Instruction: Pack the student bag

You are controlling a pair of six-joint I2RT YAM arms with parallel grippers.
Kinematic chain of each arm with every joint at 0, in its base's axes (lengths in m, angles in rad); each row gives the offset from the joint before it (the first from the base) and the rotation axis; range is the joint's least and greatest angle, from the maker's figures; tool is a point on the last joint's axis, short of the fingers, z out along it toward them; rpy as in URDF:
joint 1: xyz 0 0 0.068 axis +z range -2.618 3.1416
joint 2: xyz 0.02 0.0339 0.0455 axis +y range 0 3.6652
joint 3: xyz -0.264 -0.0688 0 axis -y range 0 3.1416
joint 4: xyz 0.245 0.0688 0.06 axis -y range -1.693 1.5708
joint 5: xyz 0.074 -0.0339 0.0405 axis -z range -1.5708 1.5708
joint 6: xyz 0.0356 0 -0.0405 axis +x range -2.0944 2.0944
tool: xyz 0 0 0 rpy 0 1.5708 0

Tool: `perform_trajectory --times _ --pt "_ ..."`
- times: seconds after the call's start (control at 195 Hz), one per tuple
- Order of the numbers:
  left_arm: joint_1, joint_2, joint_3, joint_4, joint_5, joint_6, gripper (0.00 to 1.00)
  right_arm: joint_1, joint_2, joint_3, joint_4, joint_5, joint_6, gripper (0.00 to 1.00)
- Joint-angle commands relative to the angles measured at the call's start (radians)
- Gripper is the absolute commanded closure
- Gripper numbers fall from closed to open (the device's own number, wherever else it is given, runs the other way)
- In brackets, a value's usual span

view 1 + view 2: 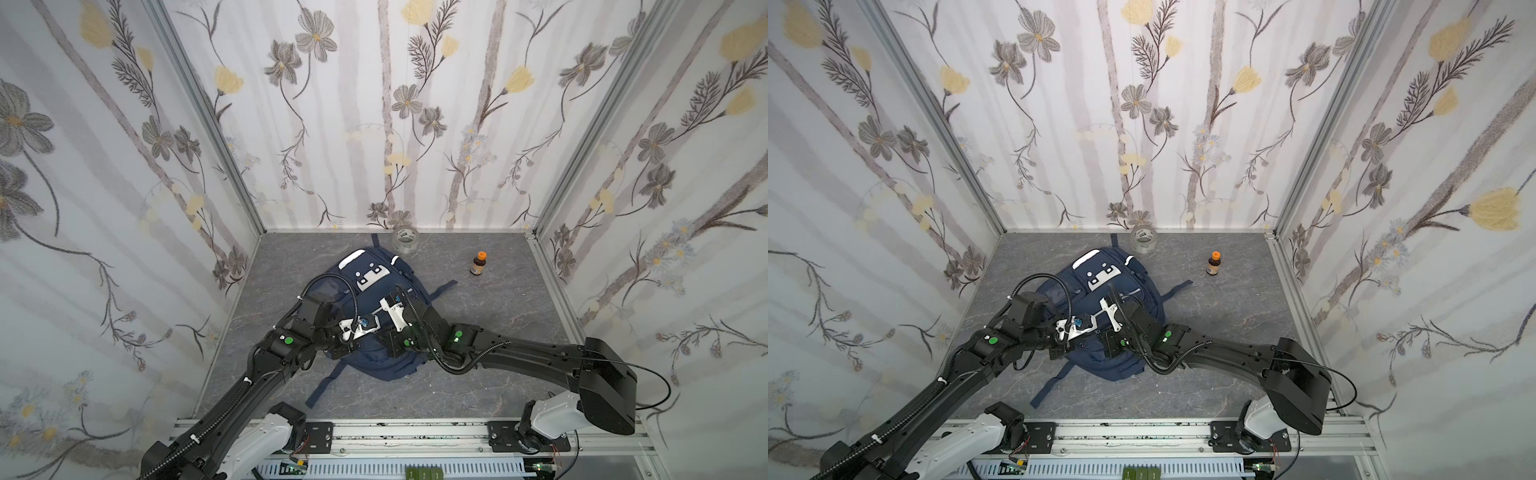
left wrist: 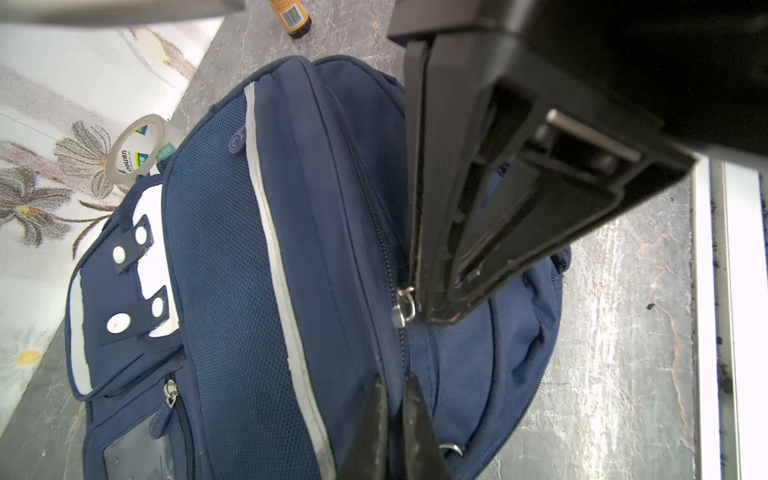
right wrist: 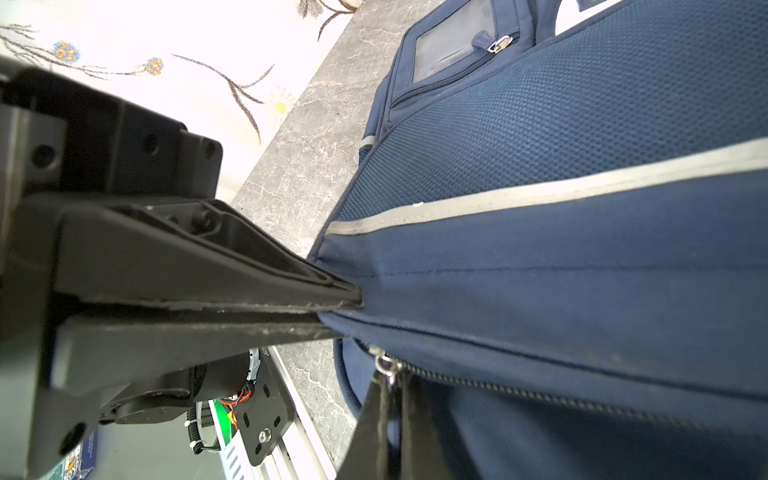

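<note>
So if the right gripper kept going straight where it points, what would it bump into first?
The student bag. The right gripper is shut on the zip pull, so going on probably presses straight into its navy fabric.

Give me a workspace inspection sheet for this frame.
Surface: grey marble-look tabletop, no spills seen.
Job's things: navy blue fabric student bag with white patches, lying flat at centre; the zips in view are closed.
Clutter: clear tape roll by the back wall; small brown bottle with orange cap, upright, right of the bag in both top views.
Grippers: left gripper shut, pinching bag fabric; right gripper shut on the metal zip pull.
Cables: black corrugated cable loops on both arms.
Surroundings: floral-papered walls on three sides; aluminium rail at front.
</note>
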Motion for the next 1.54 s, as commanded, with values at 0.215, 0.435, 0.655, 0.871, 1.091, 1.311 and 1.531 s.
perform_trajectory --times 0.215,0.435,0.655,0.871,1.091,1.311,1.531 --pt "0.011 -0.024 -0.009 -0.013 -0.045 0.035 1.0 -0.004 -0.032 -0.006 -0.042 0.081 0.0 1.0" --pt "0.019 -0.028 -0.028 0.054 -0.089 -0.035 1.0 0.0 -0.024 0.011 -0.05 0.073 0.004 1.0" --pt "0.012 -0.059 0.014 0.036 -0.035 -0.147 0.41 0.03 0.023 0.086 -0.036 0.059 -0.016 1.0" --pt "-0.013 -0.077 -0.01 0.014 0.013 -0.196 0.43 0.043 0.047 0.105 -0.007 0.055 -0.018 1.0" --pt "-0.015 -0.062 -0.005 -0.012 -0.005 -0.249 0.51 0.055 0.028 0.115 -0.03 0.021 -0.009 1.0" --pt "-0.015 -0.068 -0.04 -0.002 -0.04 -0.215 0.69 0.072 0.052 0.113 -0.034 0.005 -0.023 1.0" --pt "-0.014 -0.086 -0.057 -0.014 -0.063 -0.196 0.95 0.077 0.07 0.123 -0.034 0.012 -0.018 1.0"
